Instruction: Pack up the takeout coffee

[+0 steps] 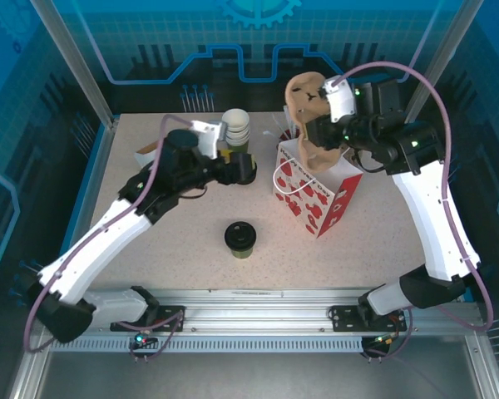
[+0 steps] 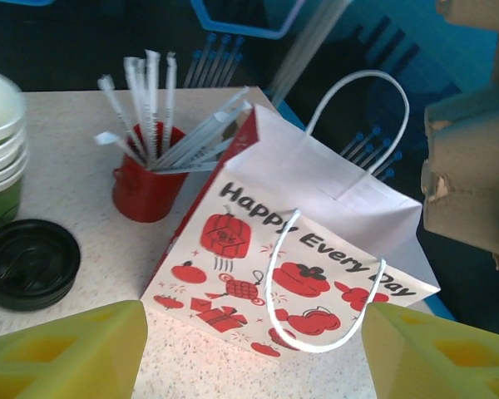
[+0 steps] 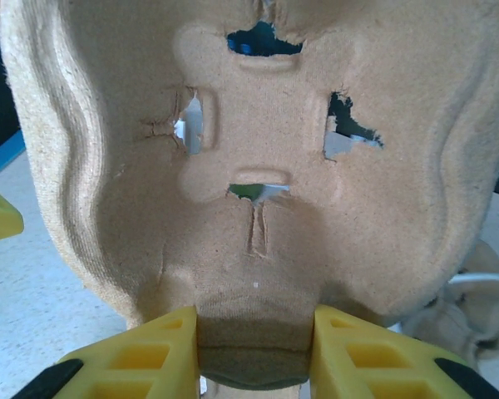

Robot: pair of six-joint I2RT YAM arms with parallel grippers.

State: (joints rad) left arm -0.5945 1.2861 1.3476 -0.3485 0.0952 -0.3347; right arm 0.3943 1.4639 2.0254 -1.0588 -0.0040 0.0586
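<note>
The takeout coffee [image 1: 240,238], a small green cup with a black lid, stands alone on the table in front of the bag. My left gripper [image 2: 254,322] hangs open and empty just left of the white paper bag [image 2: 316,249] with red prints, its yellow fingers [image 2: 75,353] wide apart and facing the bag's looped handle. My right gripper [image 3: 255,341] is shut on the edge of a tan pulp cup carrier [image 3: 258,125]. It holds the carrier [image 1: 308,104] upright over the bag's [image 1: 316,191] open top.
A red cup of white straws [image 2: 145,187] stands behind the bag. A stack of lidless green cups [image 1: 235,129] and a pile of black lids [image 2: 29,262] sit close beside my left gripper. Metal frame posts [image 1: 71,62] and blue walls ring the table.
</note>
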